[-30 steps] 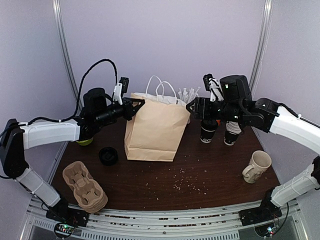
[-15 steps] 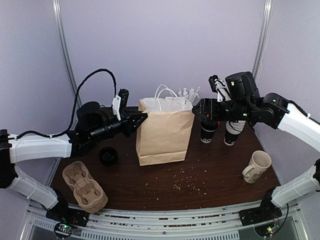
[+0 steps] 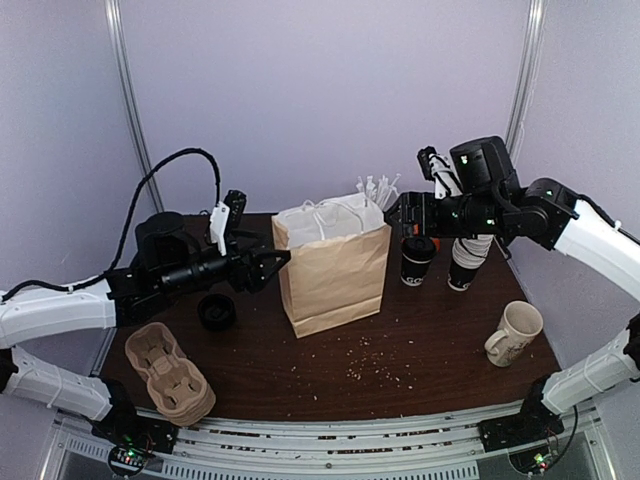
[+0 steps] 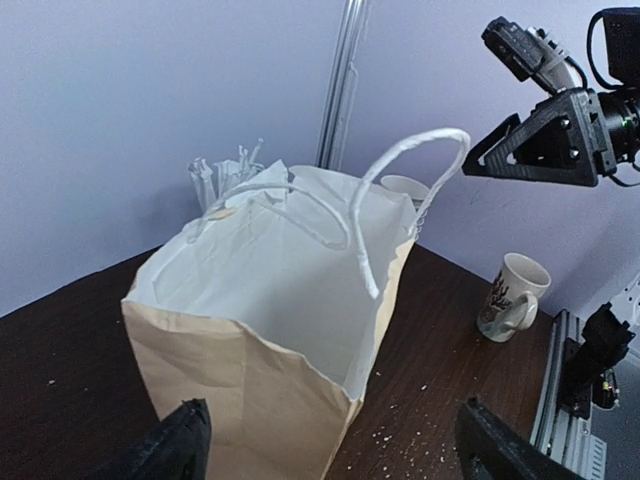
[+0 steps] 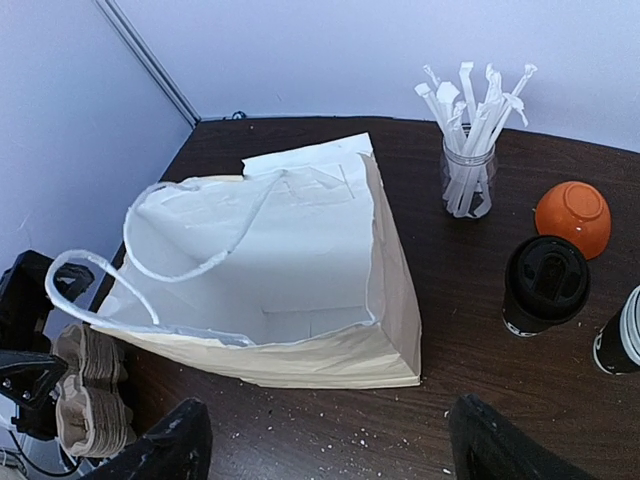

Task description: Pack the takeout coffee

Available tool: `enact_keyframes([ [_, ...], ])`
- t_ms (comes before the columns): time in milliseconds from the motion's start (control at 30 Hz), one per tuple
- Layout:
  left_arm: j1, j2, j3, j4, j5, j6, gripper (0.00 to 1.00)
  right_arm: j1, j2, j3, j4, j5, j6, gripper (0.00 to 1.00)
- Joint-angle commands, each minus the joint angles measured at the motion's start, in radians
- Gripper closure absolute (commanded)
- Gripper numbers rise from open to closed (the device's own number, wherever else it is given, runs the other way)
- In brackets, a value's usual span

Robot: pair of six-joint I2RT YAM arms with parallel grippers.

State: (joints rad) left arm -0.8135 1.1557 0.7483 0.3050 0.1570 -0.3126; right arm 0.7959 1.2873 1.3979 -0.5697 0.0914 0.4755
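The takeout coffee (image 3: 417, 262) (image 5: 545, 284), a black cup with a black lid, stands upright on the table just right of the brown paper bag (image 3: 335, 268) (image 4: 255, 330) (image 5: 300, 270). The bag stands open with its white handles up and nothing visible inside. My left gripper (image 3: 274, 259) (image 4: 335, 450) is open at the bag's left side, with nothing held. My right gripper (image 3: 392, 216) (image 5: 330, 450) hangs open above the bag's right rim, up and to the left of the coffee, also holding nothing.
A stack of paper cups (image 3: 465, 262) stands right of the coffee. A jar of wrapped straws (image 3: 375, 190) (image 5: 468, 180) and an orange bowl (image 5: 572, 216) sit at the back. A cream mug (image 3: 512, 333) (image 4: 515, 295), a loose black lid (image 3: 216, 312) and stacked cup carriers (image 3: 170, 373) lie nearer.
My left gripper has opened, let go of the bag's rim and drawn back to the left. The bag now stands upright, a little further right. My right gripper has opened slightly wider.
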Motion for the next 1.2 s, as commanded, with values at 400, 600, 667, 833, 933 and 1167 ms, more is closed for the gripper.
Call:
enact_keyframes([
  [400,-0.001,-0.060,0.123,-0.186,-0.519,0.064,0.02,-0.125,0.321,0.366,-0.182,-0.101,-0.094,0.21],
  [600,0.000,-0.092,0.115,-0.191,-0.549,0.102,0.02,-0.132,0.441,0.482,-0.272,-0.090,-0.131,0.29],
  [667,0.000,-0.106,0.110,-0.197,-0.548,0.108,0.02,-0.134,0.474,0.515,-0.297,-0.086,-0.140,0.32],
  [833,0.000,-0.139,0.094,-0.205,-0.547,0.109,0.02,-0.137,0.545,0.595,-0.346,-0.087,-0.161,0.45],
  [933,0.000,-0.154,0.084,-0.209,-0.543,0.104,0.02,-0.138,0.578,0.630,-0.369,-0.085,-0.173,0.55],
  [1167,0.000,-0.172,0.091,-0.226,-0.542,0.109,0.02,-0.138,0.591,0.672,-0.405,-0.047,-0.227,0.74],
])
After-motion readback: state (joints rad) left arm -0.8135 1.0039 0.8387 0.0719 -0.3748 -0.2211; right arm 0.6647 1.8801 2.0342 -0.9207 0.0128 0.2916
